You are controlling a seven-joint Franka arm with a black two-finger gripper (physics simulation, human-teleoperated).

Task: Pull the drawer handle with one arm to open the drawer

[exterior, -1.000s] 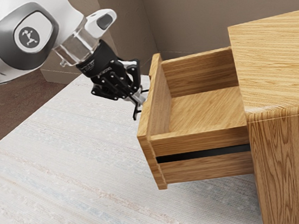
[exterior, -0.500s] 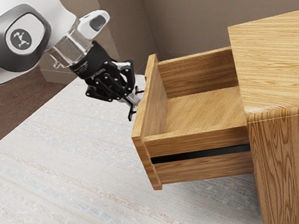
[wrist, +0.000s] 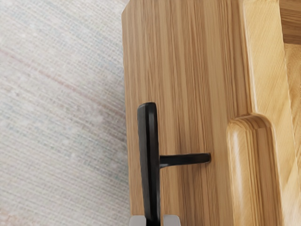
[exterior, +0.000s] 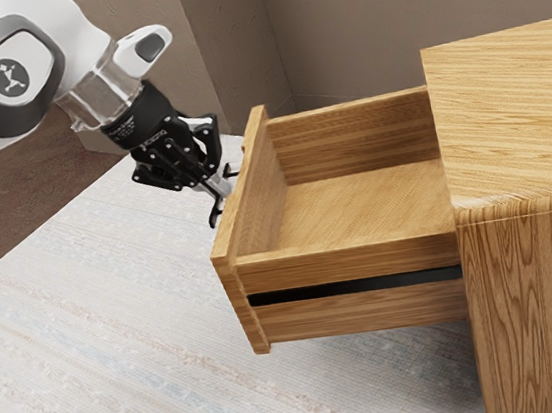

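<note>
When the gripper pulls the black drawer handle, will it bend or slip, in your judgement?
The handle looks like a thin rigid bar on a short post, so it probably will not bend. Its smooth dark finish may slip somewhat in the gripper. The drawer appears empty, so it likely slides lightly.

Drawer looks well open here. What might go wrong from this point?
1. The drawer already stands far out of the cabinet; more pulling might hit its stop or draw it off its runners.
2. The gripper grips only the thin black bar of the handle, which might slip out under a skewed pull.
</note>
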